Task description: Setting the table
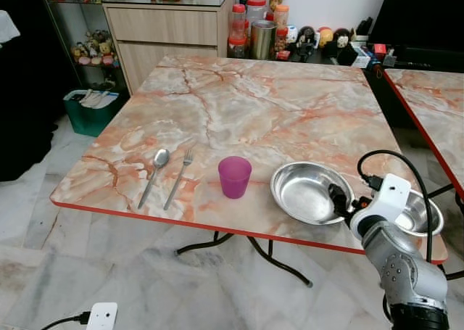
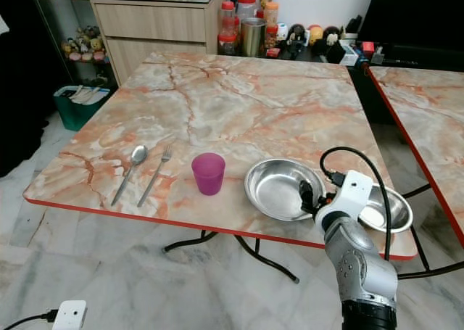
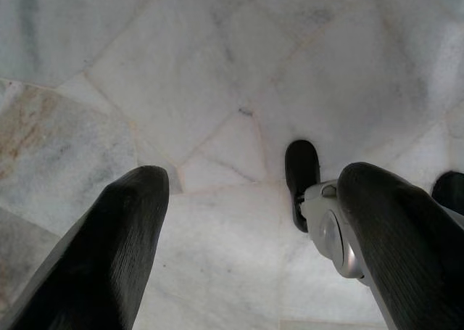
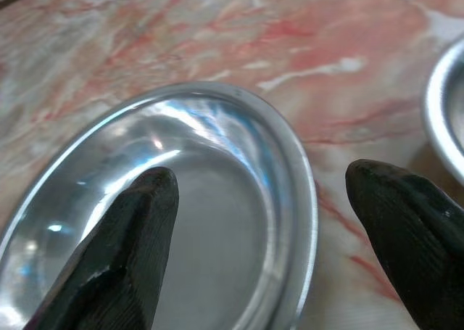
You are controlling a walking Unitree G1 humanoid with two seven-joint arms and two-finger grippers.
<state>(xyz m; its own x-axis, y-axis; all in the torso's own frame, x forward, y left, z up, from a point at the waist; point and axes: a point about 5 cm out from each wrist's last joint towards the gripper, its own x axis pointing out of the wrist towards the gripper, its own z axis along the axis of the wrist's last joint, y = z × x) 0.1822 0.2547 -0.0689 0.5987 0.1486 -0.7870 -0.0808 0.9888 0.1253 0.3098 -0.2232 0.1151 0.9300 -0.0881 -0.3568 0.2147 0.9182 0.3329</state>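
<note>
I have the marble-patterned worktop (image 1: pixel 254 105) in front of me, its red edge running along the near side. Laid out along that near side from left to right are a spoon (image 1: pixel 154 172), a fork (image 1: pixel 180 176) just beside it, a purple cup (image 1: pixel 234 176) standing upright, a large steel plate (image 1: pixel 308 192), and a smaller steel bowl (image 1: pixel 417 212) at the near right corner, partly hidden behind my right arm.

My right gripper (image 1: pixel 339 201) sits at the right rim of the large steel plate. In the right wrist view its jaws stand wide: one finger (image 4: pixel 119 257) lies over the plate's inside, the other finger (image 4: pixel 409 236) is outside the rim over the bare worktop, so the rim runs between them. I cannot tell whether either finger touches the metal. The edge of the smaller bowl shows at the side of that view, near the outer finger.

My left gripper (image 3: pixel 246 250) hangs idle over the pale marble floor (image 3: pixel 217 91), jaws wide apart with nothing between them.

Beyond the far edge of the worktop I see a wooden cabinet (image 1: pixel 167 36), a row of jars (image 1: pixel 257 18) with red lids, and small figurines (image 1: pixel 319 38). A green bin (image 1: pixel 90 111) stands on the floor at far left. A second worktop (image 1: pixel 435 105) of the same pattern is on the right.
</note>
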